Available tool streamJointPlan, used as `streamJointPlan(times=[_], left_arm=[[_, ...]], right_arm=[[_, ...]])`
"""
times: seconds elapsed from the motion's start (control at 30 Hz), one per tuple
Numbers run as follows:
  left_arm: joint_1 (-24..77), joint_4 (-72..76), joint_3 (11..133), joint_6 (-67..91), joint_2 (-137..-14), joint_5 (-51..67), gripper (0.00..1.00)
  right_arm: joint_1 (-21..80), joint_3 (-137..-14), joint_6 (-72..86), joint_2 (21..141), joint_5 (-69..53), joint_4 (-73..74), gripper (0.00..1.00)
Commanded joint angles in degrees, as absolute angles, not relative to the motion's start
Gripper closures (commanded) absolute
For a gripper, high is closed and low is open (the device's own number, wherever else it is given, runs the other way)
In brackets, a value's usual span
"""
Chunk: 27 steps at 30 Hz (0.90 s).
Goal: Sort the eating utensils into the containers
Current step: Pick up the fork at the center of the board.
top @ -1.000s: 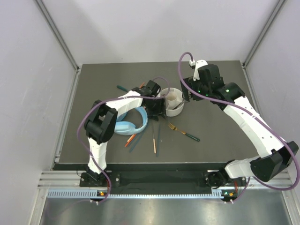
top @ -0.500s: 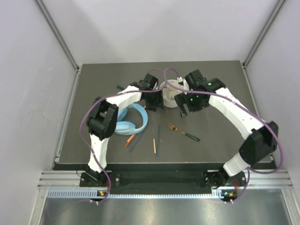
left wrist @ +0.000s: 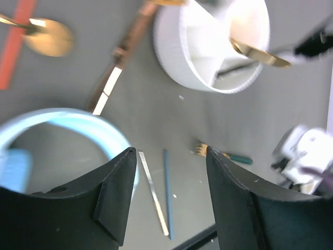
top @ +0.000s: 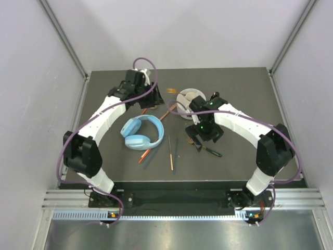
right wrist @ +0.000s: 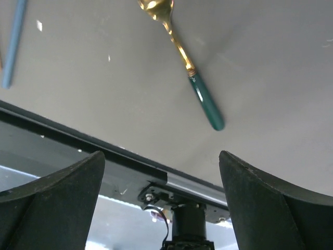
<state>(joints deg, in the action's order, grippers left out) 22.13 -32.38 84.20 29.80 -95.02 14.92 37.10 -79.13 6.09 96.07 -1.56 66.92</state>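
Utensils (top: 171,159) lie scattered over the dark surface (top: 244,88). The left arm reaches toward the far edge, left of centre, and the left claw (left wrist: 169,156) is spread open with nothing between its fingers. The right arm bends in over the middle of the surface. The right claw (right wrist: 160,161) is also wide open and empty, with a gold fork (right wrist: 179,52) with a teal handle lying just ahead of it.

Light blue headphones (top: 141,133) rest left of centre. A round white holder (top: 187,97), divided inside, stands toward the far edge, just beyond the right arm's wrist. The left wrist view shows one gold utensil (left wrist: 257,52) leaning in a compartment, its head out over the rim. Another gold utensil leans in the holder, its head out over the far left rim. A slanted orange chopstick (top: 165,113) lies between the holder and the headphones.

Toward the near edge, a short orange chopstick (top: 144,155) and a dark teal chopstick (top: 152,159) lie side by side just in front of the headphones. A second orange chopstick (top: 170,151) and a second teal chopstick (top: 176,148) lie nearly parallel at the centre, left of the fork.
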Motion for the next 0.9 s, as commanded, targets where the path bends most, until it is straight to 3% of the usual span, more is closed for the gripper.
streamJointPlan(times=[0.0, 0.2, 0.67, 0.73, 0.87], left_arm=[[19.86, -32.78, 81.92, 28.04, -93.34, 11.96, 0.39], [19.78, -32.43, 79.02, 29.35, -92.90, 12.66, 0.39], [19.86, -34.10, 78.49, 29.97, -91.67, 10.28, 0.39], [19.78, -34.19, 78.31, 30.06, -91.49, 10.28, 0.39], [19.86, -34.19, 78.31, 30.41, -91.67, 10.37, 0.39]], right_arm=[[37.88, -73.14, 8.43, 95.10, -1.32, 60.92, 0.10], [35.07, -63.81, 10.72, 94.92, -1.23, 51.95, 0.11], [33.93, -65.74, 5.63, 102.83, -0.44, 48.78, 0.08], [33.93, -65.04, 5.71, 102.57, -1.05, 48.60, 0.09], [33.93, -64.16, 6.33, 101.08, -1.49, 49.13, 0.24]])
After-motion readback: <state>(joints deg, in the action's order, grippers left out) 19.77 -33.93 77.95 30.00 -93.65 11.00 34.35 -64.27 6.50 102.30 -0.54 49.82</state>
